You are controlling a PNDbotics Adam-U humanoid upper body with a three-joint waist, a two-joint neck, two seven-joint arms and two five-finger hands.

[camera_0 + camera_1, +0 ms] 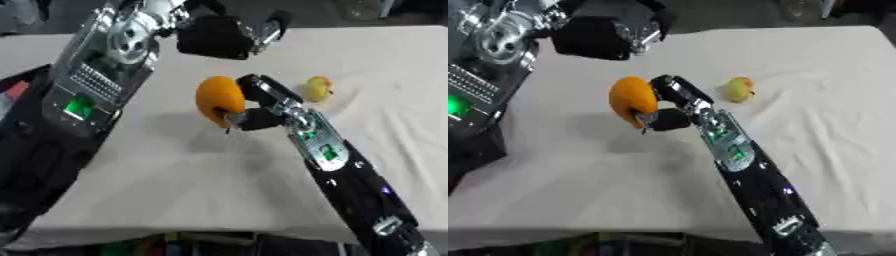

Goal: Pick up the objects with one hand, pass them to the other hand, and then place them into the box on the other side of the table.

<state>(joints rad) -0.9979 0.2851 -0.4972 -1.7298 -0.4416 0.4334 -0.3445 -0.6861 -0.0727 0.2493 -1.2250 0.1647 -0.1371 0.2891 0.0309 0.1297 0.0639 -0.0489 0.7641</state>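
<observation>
right hand (254,107): comes in from lower right, raised above the desk, fingers and thumb curled round the orange fruit
orange fruit (219,100): held off the surface on the left side of the right hand, over mid-desk; its shadow falls on the cloth below and to the left
left hand (219,36): enters from upper left, hangs above the far part of the desk, up and slightly left of the orange fruit, apart from it; black palm block faces the camera; fingers point to the right, can't tell if they are straight or curled; nothing seen in it
yellow fruit (318,88): small, yellow-green with a reddish patch, lies on the cloth just right of the right hand, not touching it
desk (175,175): covered by a pale cloth, wrinkled on the right half
left arm (101,75): silver and black, green light showing on its housing, runs along the left side of the desk
right arm (737,160): black forearm with green lights, runs diagonally from the lower right corner up to the hand
box: can't make one out; dark shapes at the left edge are unclear
</observation>
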